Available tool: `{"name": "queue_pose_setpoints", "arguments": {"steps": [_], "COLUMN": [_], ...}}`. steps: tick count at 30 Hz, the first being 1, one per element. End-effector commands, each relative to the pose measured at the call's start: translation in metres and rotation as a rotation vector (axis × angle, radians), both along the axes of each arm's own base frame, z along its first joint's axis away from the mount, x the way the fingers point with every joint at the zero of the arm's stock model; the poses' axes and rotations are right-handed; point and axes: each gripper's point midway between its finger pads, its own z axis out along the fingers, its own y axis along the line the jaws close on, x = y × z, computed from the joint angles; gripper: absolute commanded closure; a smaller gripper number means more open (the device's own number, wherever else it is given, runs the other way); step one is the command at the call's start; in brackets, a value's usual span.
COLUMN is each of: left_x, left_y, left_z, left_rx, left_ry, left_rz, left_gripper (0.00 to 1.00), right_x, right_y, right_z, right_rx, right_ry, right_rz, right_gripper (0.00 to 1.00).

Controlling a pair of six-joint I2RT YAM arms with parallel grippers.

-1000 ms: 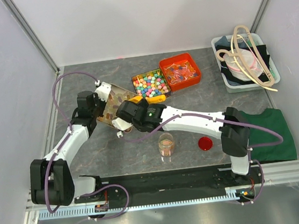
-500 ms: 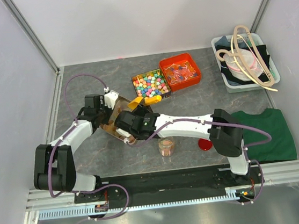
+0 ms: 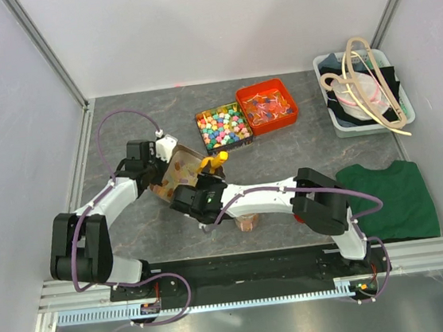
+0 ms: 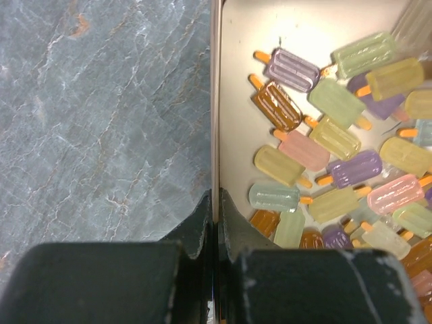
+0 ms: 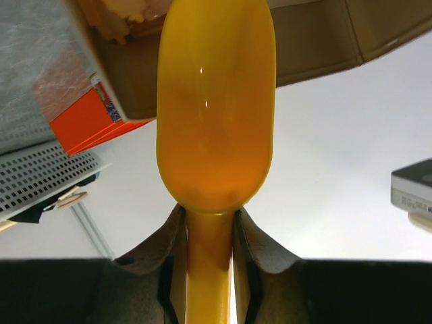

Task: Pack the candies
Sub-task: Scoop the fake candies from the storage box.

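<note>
Top view, scene: Two arms meet over the grey marbled surface (image 3: 132, 224). The left tool (image 3: 160, 167) is at the rim of a tan tray (image 3: 180, 169) that appears tipped. The right tool (image 3: 204, 182) reaches across with a yellow scoop (image 3: 213, 163) at the tray's right edge.
Top view, destination: A small glass jar (image 3: 248, 222) stands under the right forearm, mostly hidden, with pinkish contents showing.
Top view, bystanders: A tray of bright cube sweets (image 3: 223, 126) and an orange-red tray (image 3: 267, 106) sit behind, apart from both tools.
Left wrist, grip: The left tool (image 4: 214, 214) is clenched on the tray's (image 4: 236, 54) thin side wall, one finger on each side.
Left wrist, task's thing: The candies (image 4: 324, 135), pastel lolly-shaped pieces in green, yellow, pink, purple and amber, lie heaped inside the tray away from the gripped wall.
Right wrist, grip: The right tool (image 5: 209, 233) is clamped on the scoop's (image 5: 216, 101) handle. Whether the bowl carries anything cannot be told from this side.
Step in hand: Judged to be scooping from the steadied tray.
Next move: It likely calls for a level scoop carried to the jar's narrow mouth, then a gentle tip. Spills over the rim are the risk.
</note>
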Motion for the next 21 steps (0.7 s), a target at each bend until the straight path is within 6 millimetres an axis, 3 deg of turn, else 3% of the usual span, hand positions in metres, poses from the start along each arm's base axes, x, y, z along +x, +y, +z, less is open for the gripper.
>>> {"name": "queue_pose_setpoints", "arguments": {"steps": [1, 9, 13, 21], "left_x": [0.013, 0.013, 0.014, 0.014], "left_y": [-0.014, -0.015, -0.017, -0.017], "left_z": [0.026, 0.026, 0.027, 0.030], "left_rx": [-0.051, -0.057, -0.066, -0.065], "left_ry": [-0.080, -0.080, -0.082, -0.087], "left_rz": [-0.026, -0.017, -0.014, 0.004], "left_gripper": [0.98, 0.98, 0.98, 0.98], "right_x": [-0.013, -0.037, -0.052, -0.065], "right_y": [-0.003, -0.005, 0.005, 0.005], "right_z": [-0.013, -0.021, -0.030, -0.068], "right_rx": [-0.152, -0.200, -0.146, -0.114], "right_ry": [0.075, 0.303, 0.440, 0.545], "right_rz": [0.033, 0.028, 0.008, -0.052], "right_gripper": [1.00, 1.00, 1.00, 1.00]}}
